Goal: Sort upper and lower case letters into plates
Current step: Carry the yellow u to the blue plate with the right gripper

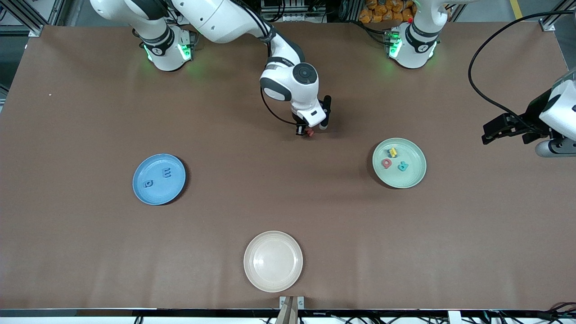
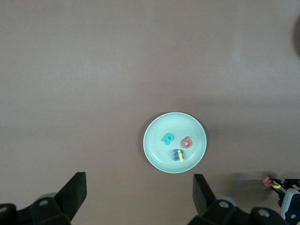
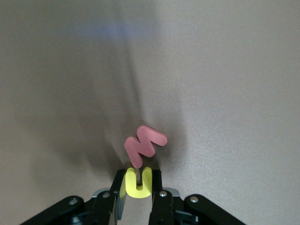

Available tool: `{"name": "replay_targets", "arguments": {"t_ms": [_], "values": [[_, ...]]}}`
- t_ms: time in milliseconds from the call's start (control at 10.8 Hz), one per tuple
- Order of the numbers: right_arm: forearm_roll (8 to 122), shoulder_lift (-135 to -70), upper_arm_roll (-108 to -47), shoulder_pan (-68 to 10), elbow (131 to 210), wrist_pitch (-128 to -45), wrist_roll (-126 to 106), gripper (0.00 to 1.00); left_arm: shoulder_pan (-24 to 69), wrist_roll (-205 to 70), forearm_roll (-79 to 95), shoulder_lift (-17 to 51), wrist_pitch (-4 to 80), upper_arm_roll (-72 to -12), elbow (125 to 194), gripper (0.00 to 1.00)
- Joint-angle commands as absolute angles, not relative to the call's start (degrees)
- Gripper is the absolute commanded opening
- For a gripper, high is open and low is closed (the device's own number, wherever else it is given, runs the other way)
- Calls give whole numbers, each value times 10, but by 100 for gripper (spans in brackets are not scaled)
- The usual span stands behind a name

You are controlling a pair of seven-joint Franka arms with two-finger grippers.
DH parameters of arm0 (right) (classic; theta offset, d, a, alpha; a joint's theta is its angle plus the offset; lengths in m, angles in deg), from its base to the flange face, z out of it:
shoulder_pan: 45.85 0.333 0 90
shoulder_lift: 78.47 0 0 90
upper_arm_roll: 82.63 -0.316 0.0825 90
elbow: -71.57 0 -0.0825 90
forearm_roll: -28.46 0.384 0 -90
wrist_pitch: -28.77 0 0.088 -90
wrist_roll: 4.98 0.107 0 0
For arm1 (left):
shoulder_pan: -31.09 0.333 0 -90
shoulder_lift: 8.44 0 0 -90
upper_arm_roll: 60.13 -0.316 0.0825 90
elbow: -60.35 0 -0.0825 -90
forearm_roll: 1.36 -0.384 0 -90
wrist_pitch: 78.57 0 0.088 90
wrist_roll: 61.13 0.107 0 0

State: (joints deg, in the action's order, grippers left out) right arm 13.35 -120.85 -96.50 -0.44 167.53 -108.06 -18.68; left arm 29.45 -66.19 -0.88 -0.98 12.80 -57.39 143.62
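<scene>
My right gripper (image 1: 306, 131) is low over the table's middle, between the two arm bases and the plates. It is shut on a yellow letter U (image 3: 138, 183). A red letter M (image 3: 144, 144) lies flat on the table just beyond the U's open end; it is not gripped. The mint green plate (image 1: 416, 173) holds a red letter (image 1: 386, 163), a teal letter (image 1: 403, 167) and a yellow-and-blue pair (image 1: 393, 152). The blue plate (image 1: 150, 198) holds two blue letters (image 1: 167, 172). My left gripper (image 1: 488, 135) waits open and empty, high over the table's end beside the mint plate (image 2: 152, 154).
A cream-white plate (image 1: 273, 279) lies empty near the table's front edge, nearer the front camera than both other plates. A black cable loops above the left arm's end of the table.
</scene>
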Motion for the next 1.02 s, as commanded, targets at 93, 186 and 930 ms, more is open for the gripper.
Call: {"name": "replay_targets", "arguments": {"t_ms": [93, 186, 930], "values": [[120, -1185, -993, -28, 1660, -1035, -172, 0, 289, -649, 4, -27, 123, -583, 1453, 100], [130, -1162, -1004, -41, 1660, -990, -172, 0, 291, -647, 5, -30, 123, -583, 1457, 100], [220, -983, -1011, -281, 1659, -641, -196, 0, 286, -657, 5, -48, 123, -577, 1484, 100]]}}
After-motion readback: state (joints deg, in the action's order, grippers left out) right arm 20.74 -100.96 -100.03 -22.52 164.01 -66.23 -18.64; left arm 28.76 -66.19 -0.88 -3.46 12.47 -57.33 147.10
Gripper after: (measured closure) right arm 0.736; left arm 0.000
